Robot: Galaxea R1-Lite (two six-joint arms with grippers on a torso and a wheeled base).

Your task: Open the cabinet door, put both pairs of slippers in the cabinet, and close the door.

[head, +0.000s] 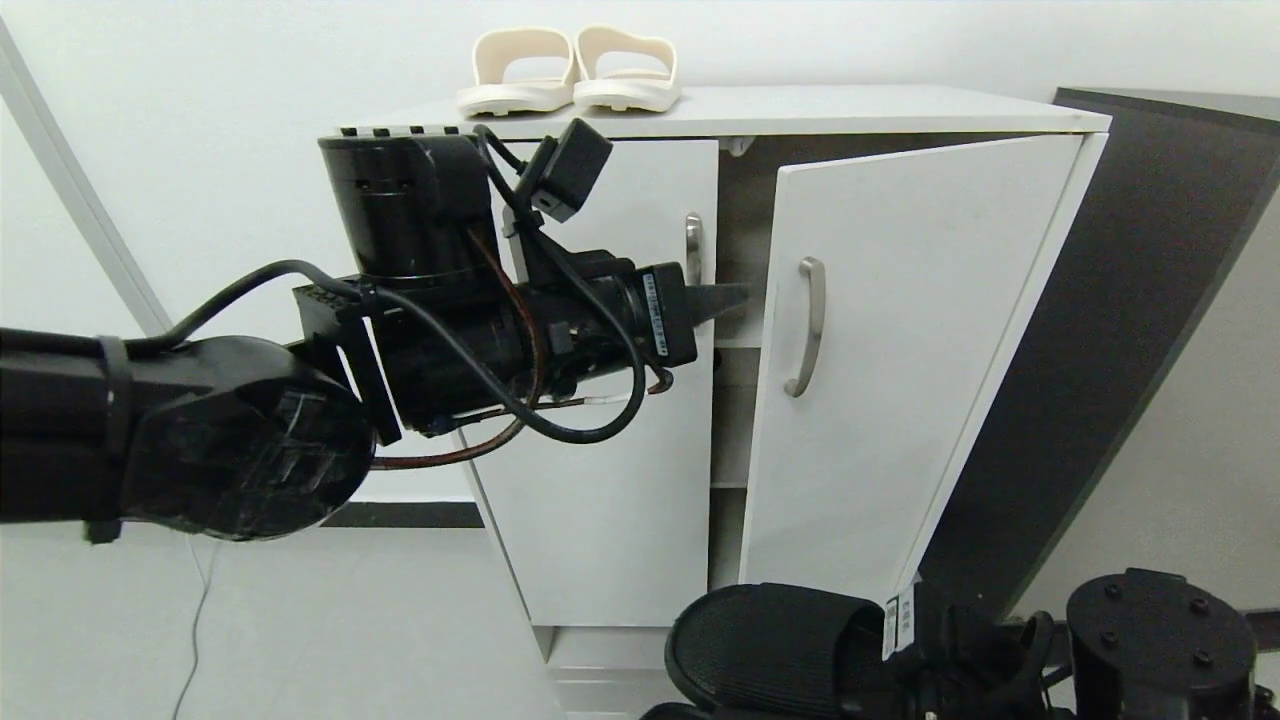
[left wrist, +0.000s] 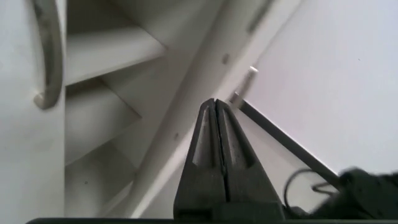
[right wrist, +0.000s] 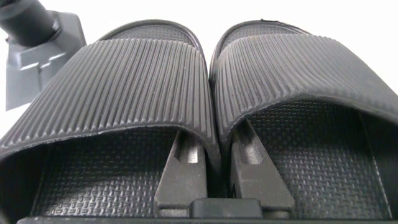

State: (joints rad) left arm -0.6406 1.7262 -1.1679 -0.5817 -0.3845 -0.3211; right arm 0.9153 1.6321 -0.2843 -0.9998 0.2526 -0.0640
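Observation:
The white cabinet [head: 600, 500] has its right door [head: 900, 380] swung partly open, leaving a gap onto the shelves [left wrist: 106, 53]. My left gripper [head: 735, 297] is shut and empty, its tip in that gap beside the left door's handle [head: 693, 248]. In the left wrist view the left gripper [left wrist: 215, 107] points at the door edge, with a curved handle [left wrist: 50, 56] off to the side. A cream pair of slippers [head: 570, 70] rests on the cabinet top. Low in front, my right gripper [right wrist: 214, 132] is shut on the black slippers [head: 770, 640], a finger [right wrist: 180, 177] inside each shoe.
A dark grey piece of furniture stands along the cabinet's right side. The right door's handle [head: 810, 325] faces me. A thin cable [head: 195, 640] trails over the pale floor at lower left. A white wall stands behind the cabinet.

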